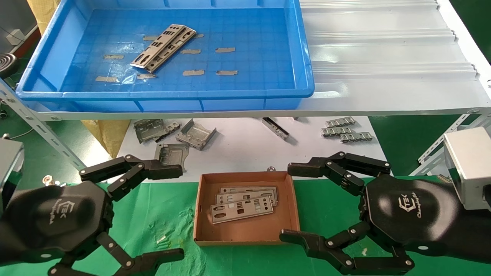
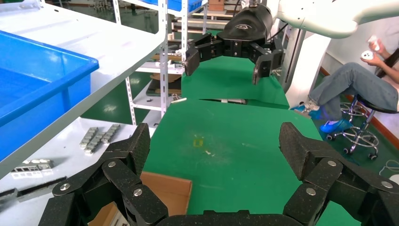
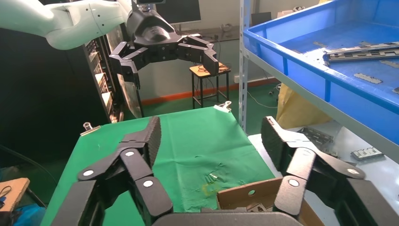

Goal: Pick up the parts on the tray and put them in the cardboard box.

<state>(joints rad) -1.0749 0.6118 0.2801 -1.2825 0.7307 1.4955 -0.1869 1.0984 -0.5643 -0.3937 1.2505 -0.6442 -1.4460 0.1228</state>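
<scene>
Two silver punched parts (image 1: 163,48) lie stacked on the blue tray (image 1: 165,94), up on the shelf at the back left; they also show as parts (image 3: 362,51) in the tray (image 3: 301,61). The cardboard box (image 1: 245,177) sits on the green cloth between my hands and holds three more flat plates (image 1: 243,203). My left gripper (image 1: 181,213) hovers open and empty left of the box. My right gripper (image 1: 285,202) hovers open and empty at the box's right wall. Each wrist view shows its own open gripper (image 2: 216,146) (image 3: 211,136) over the cloth and a box corner (image 2: 164,188) (image 3: 244,195).
Bent grey brackets (image 1: 195,134) and ridged strips (image 1: 345,130) lie on the white sheet under the shelf. A white corrugated panel (image 1: 383,46) covers the shelf right of the tray. Slotted shelf struts (image 1: 42,130) slant down on both sides. A seated person (image 2: 357,84) is beyond the table.
</scene>
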